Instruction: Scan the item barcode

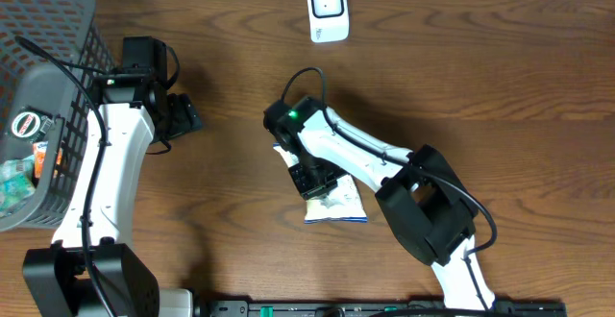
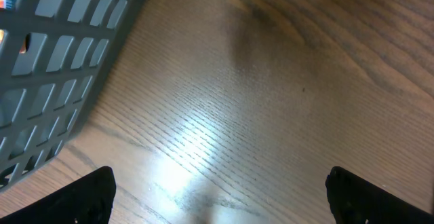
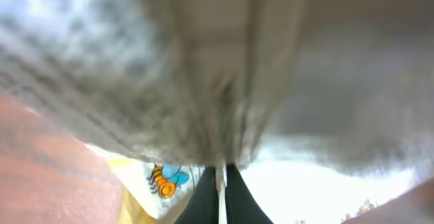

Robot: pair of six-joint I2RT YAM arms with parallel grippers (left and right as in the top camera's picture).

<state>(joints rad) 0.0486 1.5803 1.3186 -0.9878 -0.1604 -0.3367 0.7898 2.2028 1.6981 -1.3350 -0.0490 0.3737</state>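
Left tool: spread as wide as can be, empty, hanging over bare wood. Just to its left, basket: grey, slotted wall, a few goods inside, too small to name. Nothing for the task on that side.

Right tool: pinched tight on packet, gripping near its middle. Trailing off from there to the right tool's right and back toward the arm bases: white wrapper with a blue edge. Up close from the wrist: a small bee print, and a thin fold caught between the fingers. Lifted or resting on the surface: cannot tell. No barcode visible in any view.

Scanner: presumably the white unit beyond the right tool, well apart from it, at the far edge of the surface.

Progress, as a judgement: early to middle. Done: grip on packet. Left to do: raising it, carrying it away from the bases toward the scanner, turning the barcode side to face the window, holding for a read. Some risk of a limp packet folding over and hiding the code.

Surface: dark brown wood grain, with a bright glare patch below the left tool in its wrist view. Black rail along the near edge. Nothing shown of the room beyond.
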